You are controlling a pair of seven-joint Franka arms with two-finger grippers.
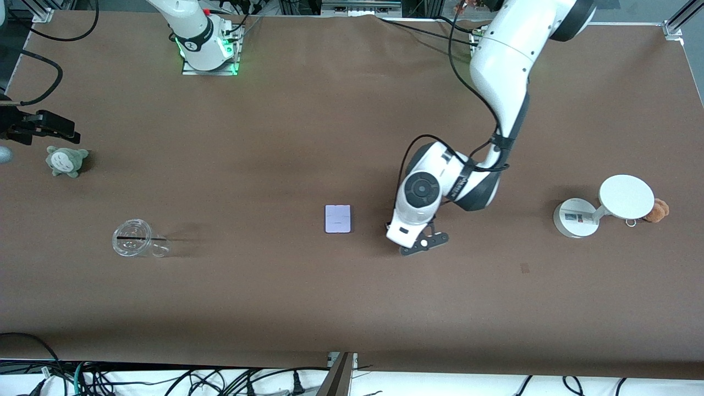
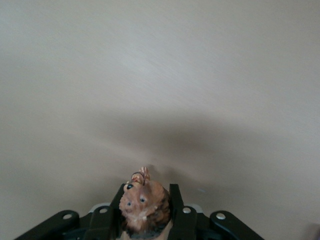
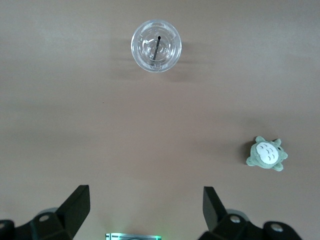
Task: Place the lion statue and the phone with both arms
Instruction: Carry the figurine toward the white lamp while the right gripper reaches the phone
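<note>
Lion statue (image 2: 144, 206) clamped in left gripper (image 2: 146, 210) fingers — right gripper (image 3: 146, 205) wide; cup (image 1: 133, 238) holds straw.

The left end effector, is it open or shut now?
Shut. In the left wrist view the left end effector has its two dark fingers pressed against the lion statue from both sides.

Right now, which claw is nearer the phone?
Left. The left claw is down at the table beside the phone, shut on the lion; the right claw waits above the grey plush.
</note>
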